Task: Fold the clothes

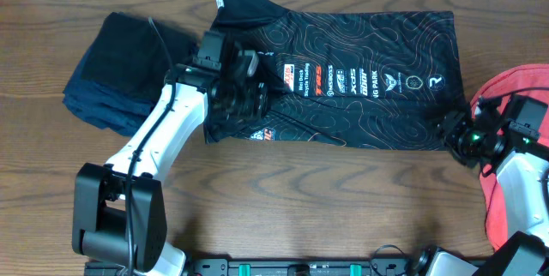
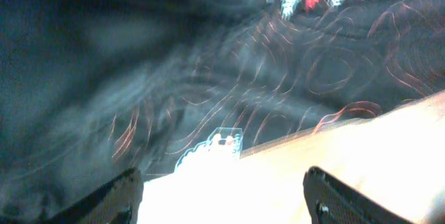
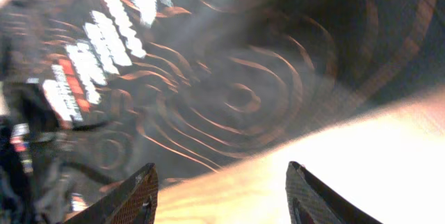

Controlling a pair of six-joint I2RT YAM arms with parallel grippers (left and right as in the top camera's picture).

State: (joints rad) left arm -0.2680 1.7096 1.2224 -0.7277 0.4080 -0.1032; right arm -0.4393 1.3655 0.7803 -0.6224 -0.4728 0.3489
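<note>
Your black jersey (image 1: 369, 79) lay flat across the middle of the table (image 1: 300, 207), logos up, with its upper left part turned over on itself near the collar.

Your left gripper (image 1: 247, 83) sat over the jersey's left part, beside the row of logos. In the left wrist view its fingers (image 2: 115, 197) stood wide apart with nothing between them. Beyond them were only the jersey's edge, a small white label (image 2: 221, 140) and bare wood. Noted as released.

Your right gripper (image 1: 456, 132) was at the jersey's lower right corner. Its fingers (image 3: 139, 196) were parted too, nothing grasped, with the cloth edge and the table showing in the gap. That view was blurred, so whether a tip touched the fabric could not be told.

The coral-red T-shirt (image 1: 525, 87) lay bunched at the table's right edge, by the right arm. A dark blue folded stack (image 1: 111, 75) sat just left of the jersey.
</note>
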